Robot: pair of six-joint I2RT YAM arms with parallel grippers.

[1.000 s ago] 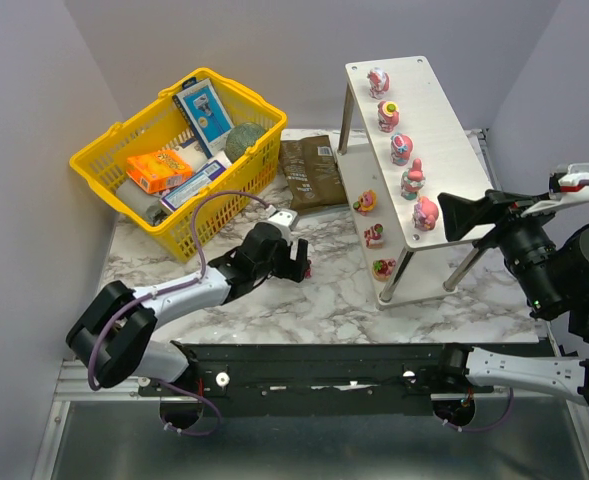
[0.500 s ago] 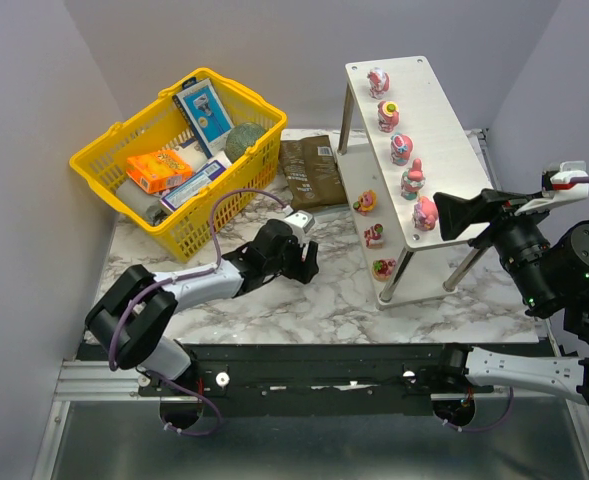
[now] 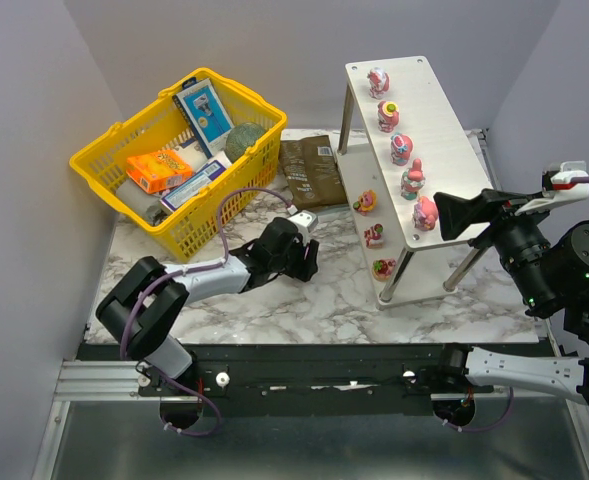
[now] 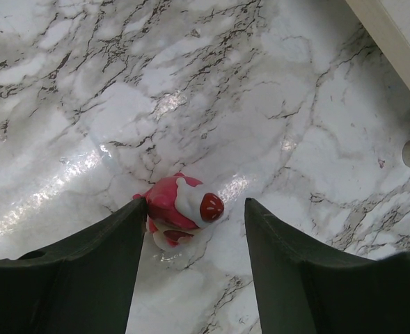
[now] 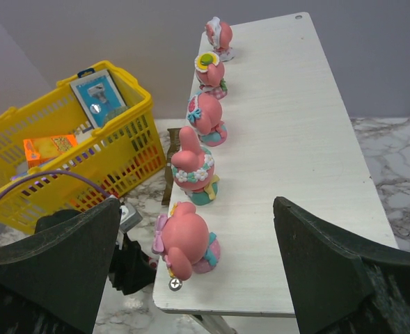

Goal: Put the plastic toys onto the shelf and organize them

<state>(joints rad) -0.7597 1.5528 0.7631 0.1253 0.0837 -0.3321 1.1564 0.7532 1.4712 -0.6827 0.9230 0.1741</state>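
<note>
Top view: eight plastic toys (image 3: 402, 149) stand on the shelf (image 3: 449, 130). The left gripper (image 3: 302, 262) sits low over the marble table (image 3: 344, 300).

Left wrist: its fingers are spread, unclenched, either side of a red-and-white toy (image 4: 180, 209), which touches one finger.

Right wrist: the right gripper (image 5: 196, 209) is spread wide, holding nothing, above the shelf.

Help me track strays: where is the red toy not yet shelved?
In the left wrist view, the red toy lies on the marble table between the open jaws of the left gripper, left of the shelf.
</note>
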